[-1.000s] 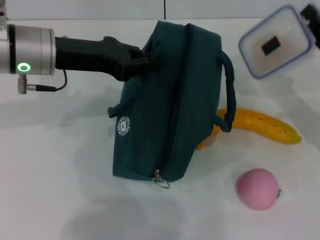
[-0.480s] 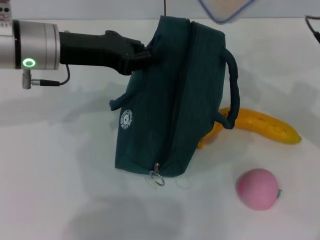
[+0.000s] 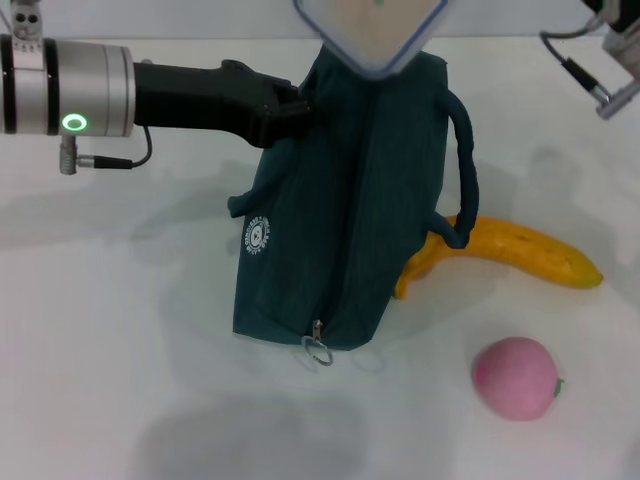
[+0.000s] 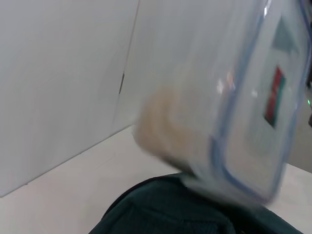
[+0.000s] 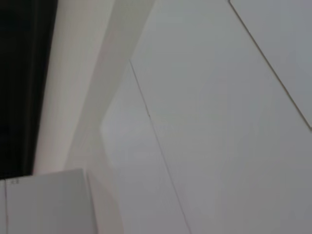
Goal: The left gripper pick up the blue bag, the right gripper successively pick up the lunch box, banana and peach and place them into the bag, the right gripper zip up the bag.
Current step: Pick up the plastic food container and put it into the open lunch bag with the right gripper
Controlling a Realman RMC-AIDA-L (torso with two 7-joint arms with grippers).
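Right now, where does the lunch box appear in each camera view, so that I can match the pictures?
Head view: the lunch box is at the top edge, partly cut off, directly above the blue bag.
Left wrist view: the box fills the right half, close and tilted, just above the bag.
Right wrist view: it is not in the picture.
Shared landmark: the blue bag's top, under the box in both views.

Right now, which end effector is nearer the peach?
Left. The left end effector grips the blue bag at its top edge, up-left of the peach; the right end effector itself is out of frame.
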